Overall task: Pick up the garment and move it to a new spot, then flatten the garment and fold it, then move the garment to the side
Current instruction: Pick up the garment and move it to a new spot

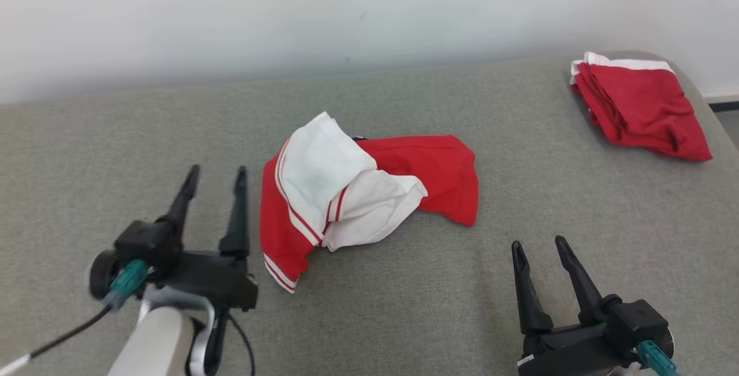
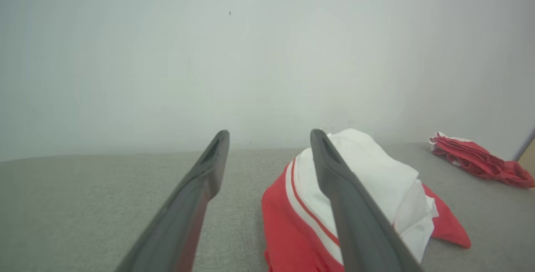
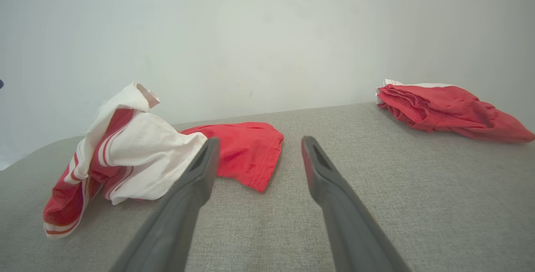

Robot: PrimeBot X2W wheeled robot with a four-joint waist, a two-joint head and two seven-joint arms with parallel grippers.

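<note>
Crumpled garment point(image 1: 358, 191) waits — both grippers empty.
Left gripper point(image 1: 215, 182) at nine o'clock, right gripper point(image 1: 538, 244) at five, fingers spread — pinch separate edges.

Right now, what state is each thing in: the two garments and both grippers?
Red-and-white garment: crumpled in a heap in the middle of the grey surface, not flattened, not held.
Red garment: folded, lying at the far right corner.
Left gripper: open, empty, just left of the heap.
Right gripper: open, empty, apart from both garments.
</note>
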